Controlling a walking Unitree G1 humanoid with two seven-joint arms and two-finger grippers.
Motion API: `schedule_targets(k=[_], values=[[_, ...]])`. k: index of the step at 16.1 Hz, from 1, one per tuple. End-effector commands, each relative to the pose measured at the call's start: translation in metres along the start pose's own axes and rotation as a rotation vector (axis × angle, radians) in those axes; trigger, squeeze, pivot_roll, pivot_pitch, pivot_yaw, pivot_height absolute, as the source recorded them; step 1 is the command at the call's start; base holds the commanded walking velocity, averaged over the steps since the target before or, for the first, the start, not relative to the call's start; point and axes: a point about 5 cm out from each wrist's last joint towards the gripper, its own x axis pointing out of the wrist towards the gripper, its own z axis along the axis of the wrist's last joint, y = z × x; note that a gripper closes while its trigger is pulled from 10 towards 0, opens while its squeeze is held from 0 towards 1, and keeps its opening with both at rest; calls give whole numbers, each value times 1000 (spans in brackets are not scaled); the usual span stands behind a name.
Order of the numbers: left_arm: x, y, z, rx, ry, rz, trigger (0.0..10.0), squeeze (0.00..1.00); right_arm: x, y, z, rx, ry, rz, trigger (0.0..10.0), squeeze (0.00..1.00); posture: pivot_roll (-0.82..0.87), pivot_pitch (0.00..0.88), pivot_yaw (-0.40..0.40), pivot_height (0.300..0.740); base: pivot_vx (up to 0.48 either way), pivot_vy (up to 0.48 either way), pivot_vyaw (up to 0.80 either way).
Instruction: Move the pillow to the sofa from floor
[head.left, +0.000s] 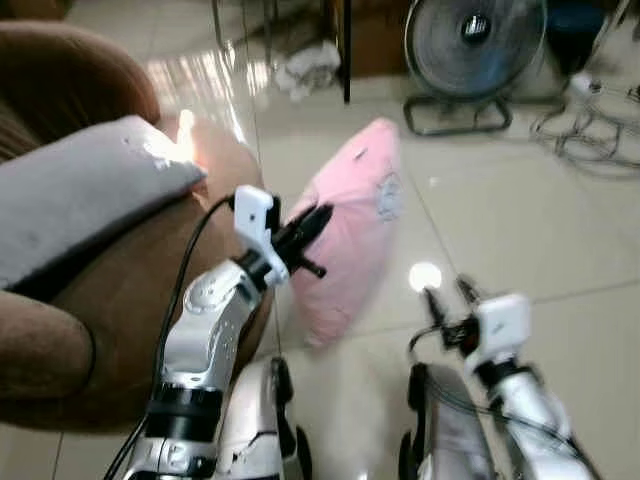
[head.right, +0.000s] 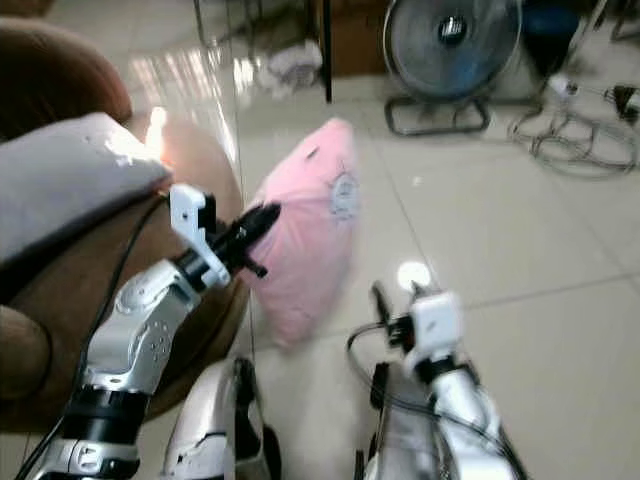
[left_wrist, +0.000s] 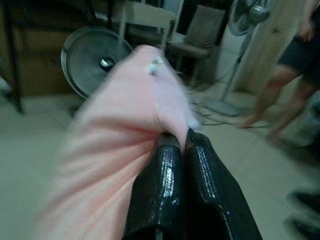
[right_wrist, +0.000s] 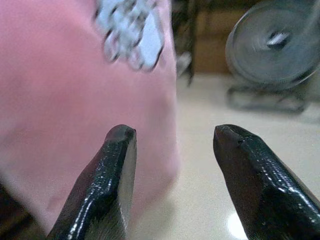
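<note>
A pink pillow (head.left: 350, 230) with a small pale emblem hangs upright, its lower corner near the tiled floor, beside the brown sofa (head.left: 110, 290). My left gripper (head.left: 318, 216) is shut on the pillow's left edge; in the left wrist view the two black fingers (left_wrist: 172, 175) pinch a fold of pink fabric (left_wrist: 120, 140). My right gripper (head.left: 448, 291) is open, low and to the right of the pillow, holding nothing. In the right wrist view its fingertips (right_wrist: 121, 137) stand apart in front of the pillow (right_wrist: 75, 90).
A grey cushion (head.left: 75, 190) lies on the sofa's seat. A floor fan (head.left: 478, 50) stands at the back, with cables (head.left: 590, 130) on the tiles to its right and a crumpled cloth (head.left: 310, 65) near a dark post. A person's legs (left_wrist: 290, 85) are in the left wrist view.
</note>
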Motion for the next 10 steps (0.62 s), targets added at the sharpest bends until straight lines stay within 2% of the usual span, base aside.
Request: schedule_targets(k=[1, 2, 4, 6, 8, 10], values=[[-1, 5, 8, 76, 5, 60, 10000, 0, 0, 0, 2, 27, 10, -18, 10000, 0, -94, 44, 93, 617, 0, 0, 0], [-2, 10, 11, 81, 8, 114, 10000, 0, 3, 2, 8, 16, 1, -10, 10000, 0, -94, 43, 92, 627, 0, 0, 0], [-3, 20, 22, 171, -5, 253, 10000, 0, 7, 1, 23, 7, -44, -29, 10000, 0, -87, 28, 81, 647, 0, 0, 0], [-10, 19, 24, 228, 13, 280, 10000, 0, 8, 6, 30, 17, -40, -36, 10000, 0, -77, 22, 81, 672, 0, 0, 0], [-20, 17, 16, 223, 35, 330, 10000, 0, 8, 14, 31, 24, -15, -24, 10000, 0, -57, 17, 74, 702, 0, 0, 0], [-21, 17, 15, 214, 37, 352, 10000, 0, 10, 17, 31, 27, -9, -18, 10000, 0, -55, 14, 72, 717, 0, 0, 0]])
